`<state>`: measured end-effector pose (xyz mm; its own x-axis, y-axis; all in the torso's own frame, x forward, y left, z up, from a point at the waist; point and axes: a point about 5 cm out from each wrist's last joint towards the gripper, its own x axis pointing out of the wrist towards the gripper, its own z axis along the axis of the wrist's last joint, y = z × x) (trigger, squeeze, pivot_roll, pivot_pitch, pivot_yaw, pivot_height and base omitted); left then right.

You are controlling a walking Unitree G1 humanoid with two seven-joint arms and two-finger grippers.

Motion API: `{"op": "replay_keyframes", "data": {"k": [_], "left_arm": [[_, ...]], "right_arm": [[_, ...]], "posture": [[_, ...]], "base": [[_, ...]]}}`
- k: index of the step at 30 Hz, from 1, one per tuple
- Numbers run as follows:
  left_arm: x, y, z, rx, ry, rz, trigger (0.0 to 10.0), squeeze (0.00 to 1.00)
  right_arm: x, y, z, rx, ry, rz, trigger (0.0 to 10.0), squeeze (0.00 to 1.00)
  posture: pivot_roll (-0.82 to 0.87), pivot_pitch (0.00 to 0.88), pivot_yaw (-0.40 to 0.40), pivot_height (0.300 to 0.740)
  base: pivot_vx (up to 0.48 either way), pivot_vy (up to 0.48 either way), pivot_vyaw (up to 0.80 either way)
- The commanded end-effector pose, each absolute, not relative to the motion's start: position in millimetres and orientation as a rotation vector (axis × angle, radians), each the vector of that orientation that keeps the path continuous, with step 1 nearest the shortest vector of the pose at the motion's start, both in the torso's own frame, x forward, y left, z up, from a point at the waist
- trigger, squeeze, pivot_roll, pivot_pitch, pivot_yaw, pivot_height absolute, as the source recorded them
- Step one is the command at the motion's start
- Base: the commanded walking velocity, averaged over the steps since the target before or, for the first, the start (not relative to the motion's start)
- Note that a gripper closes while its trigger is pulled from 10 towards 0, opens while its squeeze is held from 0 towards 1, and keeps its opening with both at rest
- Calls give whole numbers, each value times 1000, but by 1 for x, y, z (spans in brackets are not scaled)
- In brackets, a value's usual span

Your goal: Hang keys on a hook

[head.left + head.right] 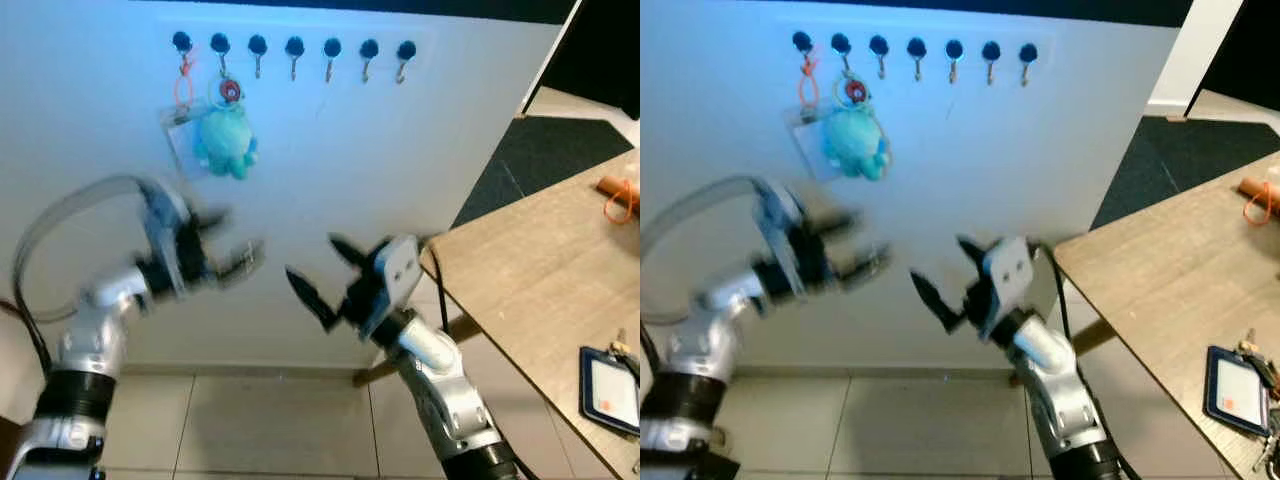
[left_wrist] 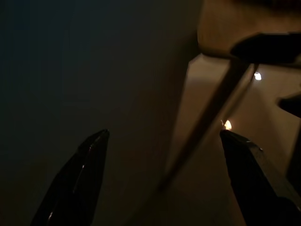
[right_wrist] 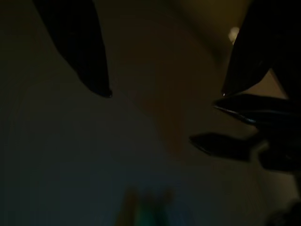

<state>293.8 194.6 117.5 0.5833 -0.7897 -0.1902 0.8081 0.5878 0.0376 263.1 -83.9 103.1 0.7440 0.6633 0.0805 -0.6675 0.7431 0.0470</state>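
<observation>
White wall panel carrying a row of seven hooks near its top edge; wooden table at the robot's right. Both arms are raised in front of the panel, well below the hooks. The left gripper, blurred, has its two fingers apart and nothing between them; the right gripper likewise stands with its fingers spread wide and empty, as the right wrist view confirms. On the second hook from the left hangs a teal plush keyring, apparently with a ring at its top; on the first hook hangs a clear badge holder on an orange loop. On the table lie a blue card holder with what may be keys just beside it, and, farther off, an orange loop. Judgement: one hanging appears complete, with both grippers free; whether the items on the table remain to be hung cannot be told
</observation>
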Motion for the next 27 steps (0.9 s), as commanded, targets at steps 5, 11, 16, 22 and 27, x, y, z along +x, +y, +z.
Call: {"op": "replay_keyframes", "data": {"k": [5, 11, 16, 22, 27], "left_arm": [[273, 216, 37, 330, 475, -729, 10000, 0], [244, 232, -25, 127, 705, -184, 10000, 0], [228, 222, -47, -86, 805, 12, 10000, 0], [222, 200, -57, -48, 833, -86, 10000, 0], [222, 199, -58, -26, 839, -52, 10000, 0]], "right_arm": [[256, -119, 34, 142, 208, 469, 10000, 0], [220, -156, -44, 167, 586, 145, 10000, 0], [189, -171, -70, 171, 740, -13, 10000, 0], [177, -192, -77, 211, 756, -159, 10000, 0], [175, -195, -79, 192, 767, -171, 10000, 0]], "posture": [[40, 26, -26, 740], [37, 27, -16, 740], [29, 25, -17, 740], [15, 11, -6, 740], [16, 8, -5, 740]], "base": [[0, 0, 0], [0, 0, 0], [0, 0, 0], [0, 0, 0], [0, 0, 0]]}}
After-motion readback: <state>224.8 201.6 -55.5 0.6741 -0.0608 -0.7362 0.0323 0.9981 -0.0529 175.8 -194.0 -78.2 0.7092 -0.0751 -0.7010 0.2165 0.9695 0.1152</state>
